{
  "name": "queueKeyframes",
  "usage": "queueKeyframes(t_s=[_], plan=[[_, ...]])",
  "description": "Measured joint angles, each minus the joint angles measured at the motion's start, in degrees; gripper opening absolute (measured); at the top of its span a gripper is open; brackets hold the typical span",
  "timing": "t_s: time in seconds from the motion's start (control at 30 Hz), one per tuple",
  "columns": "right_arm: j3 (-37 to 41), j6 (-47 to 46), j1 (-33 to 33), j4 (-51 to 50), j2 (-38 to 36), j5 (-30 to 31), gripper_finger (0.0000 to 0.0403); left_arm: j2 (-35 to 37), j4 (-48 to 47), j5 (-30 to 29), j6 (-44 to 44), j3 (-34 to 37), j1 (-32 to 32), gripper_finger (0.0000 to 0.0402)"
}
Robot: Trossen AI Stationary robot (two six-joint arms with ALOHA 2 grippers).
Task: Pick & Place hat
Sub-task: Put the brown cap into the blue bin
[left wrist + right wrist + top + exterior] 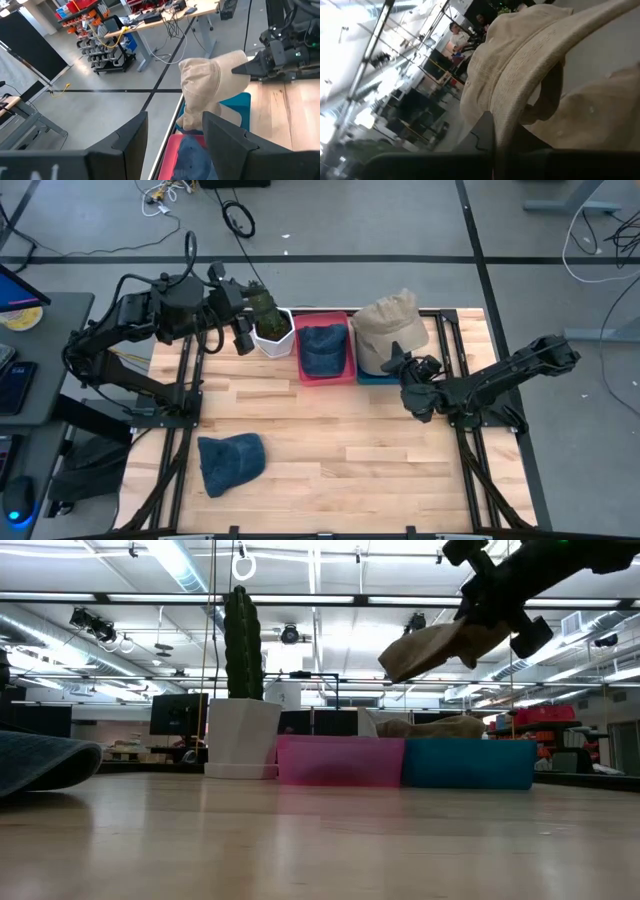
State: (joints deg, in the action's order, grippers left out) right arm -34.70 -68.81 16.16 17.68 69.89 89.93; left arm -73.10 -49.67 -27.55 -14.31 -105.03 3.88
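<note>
A beige hat (388,323) hangs from my right gripper (399,364) above the blue bin (372,377) at the table's far edge. In the low view the hat (440,647) is clear of the bin (468,766), where more beige cloth (432,727) lies. A blue hat (322,348) sits in the pink bin (300,340). Another blue hat (230,461) lies flat on the table near its front left. My left gripper (244,335) is open beside the cactus pot (272,332) and touches nothing. My right gripper is shut on the beige hat's brim (235,64), pinched between its two fingers (254,67). It comes in roughly level from the table's right side. The hat is lifted clear and droops from the hold, crown lowest, over the blue bin (241,101).
A cactus in a white pot (243,735) stands left of the pink bin (340,762). The table's middle and near right show bare wood (370,450). Black frame rails (185,430) run along both sides. People and shelving stand in the room beyond.
</note>
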Motion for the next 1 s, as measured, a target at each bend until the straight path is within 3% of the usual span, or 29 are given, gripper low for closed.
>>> queueKeyframes(t_s=[0.2,0.53,0.7,1.0], plan=[[0.0,-4.76,-1.57,-11.24,0.0,-3.65,0.0006,0.0,-0.15,0.0,0.02,0.0,0.05,0.019],[0.0,-41.51,-6.37,-37.82,0.02,-16.81,0.0006,0.0,-0.14,-0.02,0.04,0.0,0.2,0.019],[0.0,-47.36,-6.49,-41.81,0.57,-21.78,0.0006,0.0,-0.13,-0.02,0.13,0.0,0.2,0.019],[0.0,-57.3,-6.78,-40.93,6.33,-23.91,0.0007,0.0,-0.11,-0.01,0.48,0.0,0.2,0.019]])
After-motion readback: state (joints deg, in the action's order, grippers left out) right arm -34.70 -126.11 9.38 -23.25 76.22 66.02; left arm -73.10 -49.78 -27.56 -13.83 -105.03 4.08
